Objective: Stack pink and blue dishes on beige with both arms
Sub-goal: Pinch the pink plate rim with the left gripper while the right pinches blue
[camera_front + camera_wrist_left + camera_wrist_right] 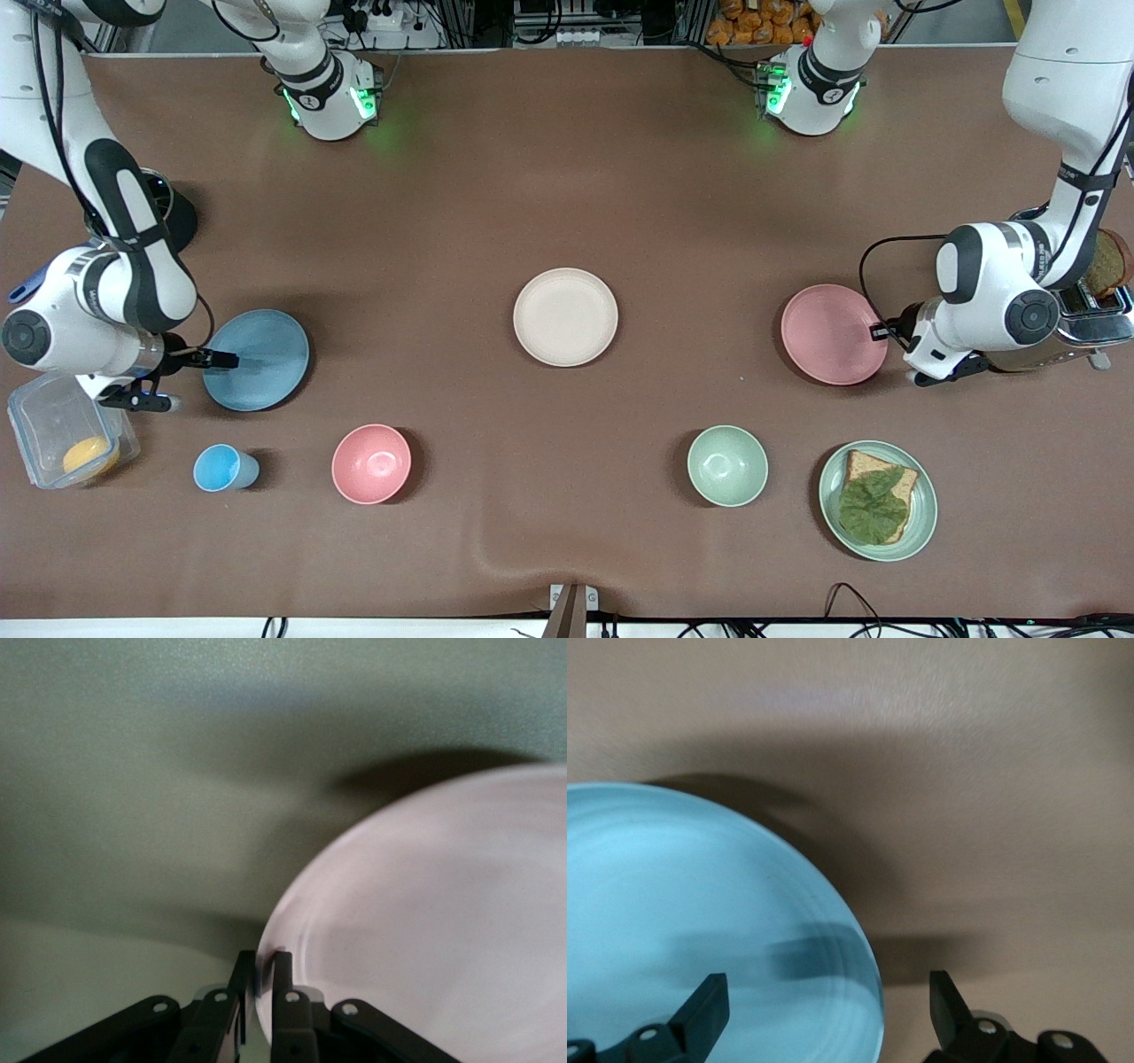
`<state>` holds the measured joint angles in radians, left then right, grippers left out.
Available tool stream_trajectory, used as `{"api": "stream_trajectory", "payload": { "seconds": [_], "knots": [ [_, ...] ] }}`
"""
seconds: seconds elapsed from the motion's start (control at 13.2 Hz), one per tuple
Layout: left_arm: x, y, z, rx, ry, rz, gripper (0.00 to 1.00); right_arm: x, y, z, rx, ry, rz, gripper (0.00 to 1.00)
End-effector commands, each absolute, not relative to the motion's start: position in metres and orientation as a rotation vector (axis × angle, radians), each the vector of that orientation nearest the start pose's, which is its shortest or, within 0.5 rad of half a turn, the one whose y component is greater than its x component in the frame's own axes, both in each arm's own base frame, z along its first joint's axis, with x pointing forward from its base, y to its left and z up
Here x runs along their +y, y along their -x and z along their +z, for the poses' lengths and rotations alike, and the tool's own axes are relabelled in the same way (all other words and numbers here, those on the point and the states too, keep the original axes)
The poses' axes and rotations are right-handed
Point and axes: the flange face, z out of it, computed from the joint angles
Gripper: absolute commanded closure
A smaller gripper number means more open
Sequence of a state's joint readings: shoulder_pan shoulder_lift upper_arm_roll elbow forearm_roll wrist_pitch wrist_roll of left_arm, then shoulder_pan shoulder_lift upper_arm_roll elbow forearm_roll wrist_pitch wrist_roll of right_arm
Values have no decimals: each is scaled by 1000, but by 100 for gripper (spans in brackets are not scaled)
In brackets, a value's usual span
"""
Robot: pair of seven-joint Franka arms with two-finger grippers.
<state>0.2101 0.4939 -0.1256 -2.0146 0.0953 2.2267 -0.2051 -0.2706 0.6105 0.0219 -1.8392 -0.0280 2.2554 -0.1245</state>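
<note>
A brown-covered bench [567, 177] carries a small light blue cup [221, 468] beside a deep pink bowl [371, 463]. A pale green bowl [727, 465] sits beside a pale green plate [833, 505] with bread and a leaf [874, 506]. A clear plastic container [40, 425] holds something orange [89, 455]. A metal toaster [1099, 315] stands at the left arm's end.

Bare brown table [567, 177] surrounds the beige plate [565, 316]; pink bowl [371, 463] and green bowl [727, 465] stand nearer the front camera, well apart.
</note>
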Motion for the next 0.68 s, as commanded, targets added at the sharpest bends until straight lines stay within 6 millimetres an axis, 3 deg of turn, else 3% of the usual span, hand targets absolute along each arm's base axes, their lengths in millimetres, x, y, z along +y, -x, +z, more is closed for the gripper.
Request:
{"api": "stream_trajectory", "payload": {
  "seconds": [0.0,0.08,0.15,0.23,0.3,0.45,0.6],
  "knots": [
    [54,-573,181,-301,3071,421,100,-159,-598,177,181,3079,336,0],
    [52,-574,183,-296,3074,416,100,-160,-597,176,185,3078,340,0],
    [50,-574,186,-281,3079,415,100,-160,-597,176,183,3077,343,51],
    [47,-575,195,-251,3090,412,100,-160,-597,176,185,3077,343,87],
    [34,-575,219,-190,3093,419,100,-160,-597,177,183,3077,343,100],
    [-2,-572,283,-69,3111,428,100,-160,-597,178,172,3077,350,100],
    [-48,-572,322,-78,3211,461,100,-160,-597,179,132,3076,351,100]
  ]
}}
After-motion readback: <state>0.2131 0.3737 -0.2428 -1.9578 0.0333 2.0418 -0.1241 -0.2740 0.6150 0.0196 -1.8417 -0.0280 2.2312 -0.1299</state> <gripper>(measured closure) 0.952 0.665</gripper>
